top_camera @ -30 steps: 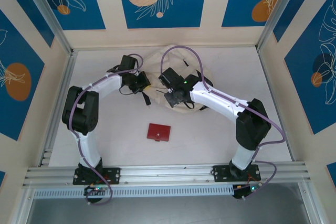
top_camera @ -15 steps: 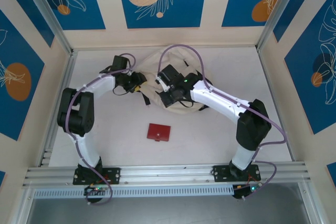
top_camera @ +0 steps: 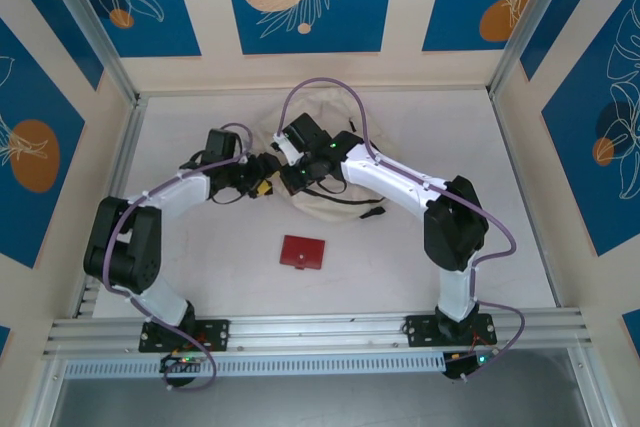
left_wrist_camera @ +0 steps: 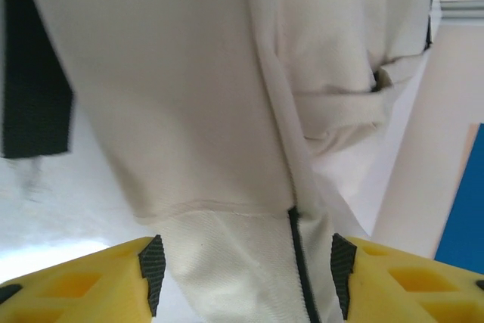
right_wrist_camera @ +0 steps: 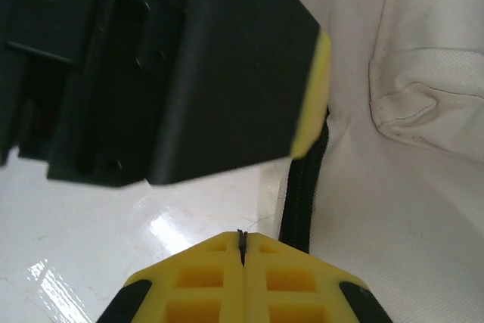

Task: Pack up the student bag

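Hanging the left gripper (left_wrist_camera: 247, 266) open over the student bag (left_wrist_camera: 189, 111) and pinching the right gripper (right_wrist_camera: 242, 243) shut beside the zipper (right_wrist_camera: 299, 202).

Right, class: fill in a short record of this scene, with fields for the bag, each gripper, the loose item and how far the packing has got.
bag: cream student bag, slumped on the white table, far middle
left gripper: open, jaws either side of a fold of the bag beside its black zipper
right gripper: shut, nothing seen between its tips, close to the bag's zipper
loose item: red flat case, on the table nearer the arm bases, apart from the bag
packing: red case not yet in the bag
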Robot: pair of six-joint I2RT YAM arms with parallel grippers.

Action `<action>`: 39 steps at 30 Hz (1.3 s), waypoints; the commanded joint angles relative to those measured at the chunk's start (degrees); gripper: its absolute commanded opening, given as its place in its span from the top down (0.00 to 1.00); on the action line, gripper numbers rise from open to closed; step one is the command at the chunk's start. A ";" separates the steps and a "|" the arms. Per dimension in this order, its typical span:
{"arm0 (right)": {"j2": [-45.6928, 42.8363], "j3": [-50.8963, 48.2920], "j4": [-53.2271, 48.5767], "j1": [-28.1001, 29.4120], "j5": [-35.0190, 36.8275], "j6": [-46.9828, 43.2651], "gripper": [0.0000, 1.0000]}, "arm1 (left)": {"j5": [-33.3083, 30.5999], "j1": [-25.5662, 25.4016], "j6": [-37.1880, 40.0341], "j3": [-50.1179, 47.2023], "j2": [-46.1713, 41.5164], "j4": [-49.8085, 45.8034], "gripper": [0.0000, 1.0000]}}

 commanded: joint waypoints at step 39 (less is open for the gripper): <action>-5.47 1.49 -13.66 2.96 22.52 8.98 1.00 | -3.84 -1.13 1.20 -1.12 2.67 -1.38 1.00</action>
